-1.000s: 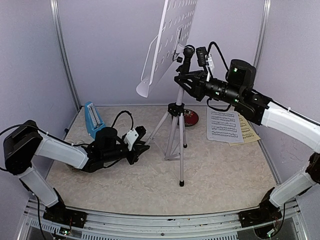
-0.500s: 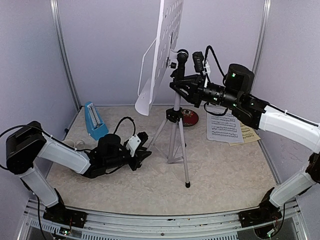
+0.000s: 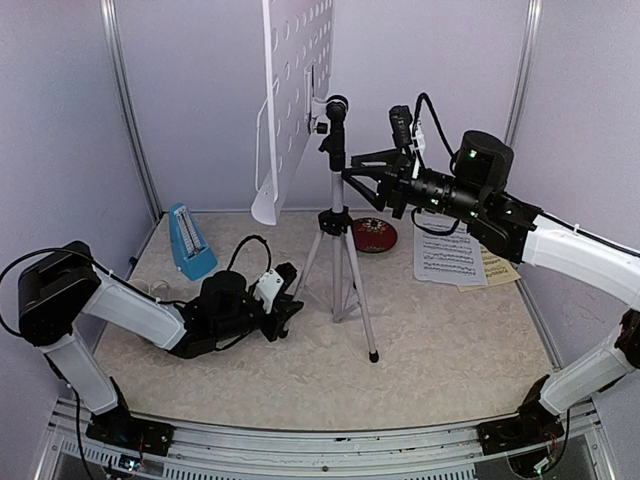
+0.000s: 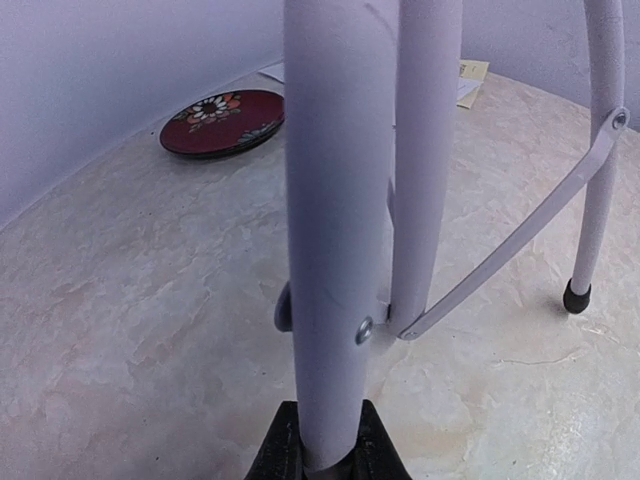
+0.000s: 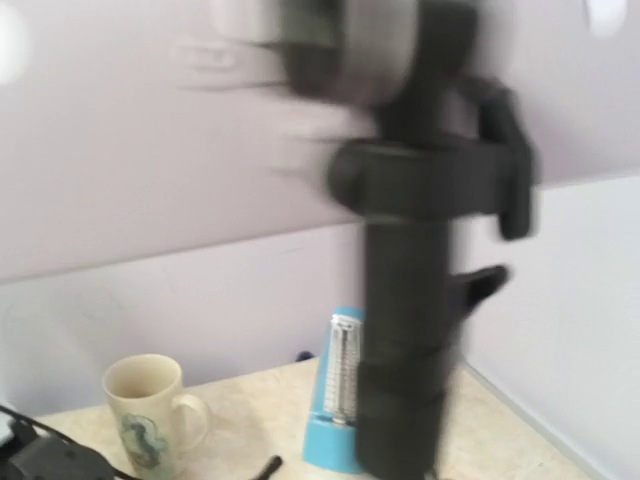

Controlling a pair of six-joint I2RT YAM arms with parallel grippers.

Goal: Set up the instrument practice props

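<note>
The white perforated music stand (image 3: 290, 100) stands upright on its silver tripod (image 3: 338, 262) at mid-table. My left gripper (image 3: 290, 297) is low over the table, shut on a tripod leg (image 4: 325, 250); the left wrist view shows its black jaws (image 4: 320, 455) clasping that leg. My right gripper (image 3: 352, 170) is level with the stand's black neck (image 5: 410, 380), its fingers spread and just right of the pole. The blue metronome (image 3: 188, 240) stands at the back left. The white sheet (image 3: 447, 250) lies on the yellow sheet (image 3: 497, 265) at the back right.
A red plate (image 3: 377, 235) lies behind the tripod, also visible in the left wrist view (image 4: 222, 120). A patterned mug (image 5: 150, 415) stands left of the metronome (image 5: 345, 400) in the right wrist view. Walls close in on three sides.
The stand has swung from a rightward tilt to upright and shifted left. My right gripper's fingers have spread and come off the neck. The left gripper keeps its hold on the leg.
</note>
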